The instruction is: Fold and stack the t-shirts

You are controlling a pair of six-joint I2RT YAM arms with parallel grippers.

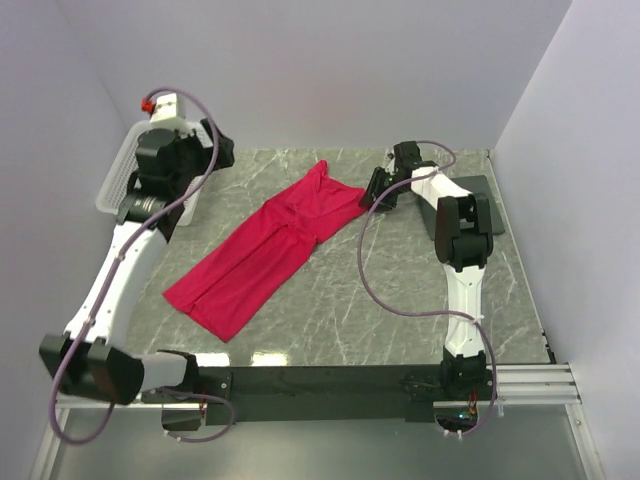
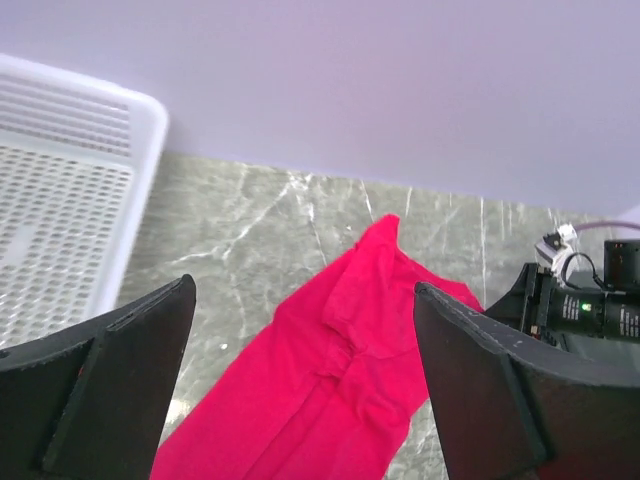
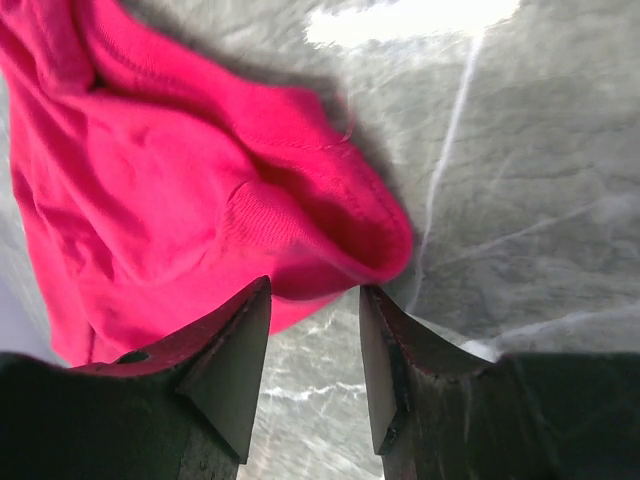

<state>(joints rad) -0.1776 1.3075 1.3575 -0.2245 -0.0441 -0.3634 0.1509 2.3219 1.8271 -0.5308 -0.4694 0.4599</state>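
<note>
T-shirt [image 1: 265,250] lies in a long slanting strip on the worktop [image 1: 400,300]. My left hand [image 2: 302,290] hangs wide apart, empty; my right hand [image 3: 315,290] sits parted at its edge, gripping nothing.

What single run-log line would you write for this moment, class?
t-shirt: long strip on table | left claw: open, empty, raised | right claw: open, at shirt's far end, not gripping

The left arm [image 1: 120,275] reaches far forward and holds the left gripper [image 2: 305,300] high, with fingers spread wide. The right arm [image 1: 462,285] bends inward, and the right gripper [image 3: 315,295] is low, its jaws partly apart and gripping nothing.
</note>
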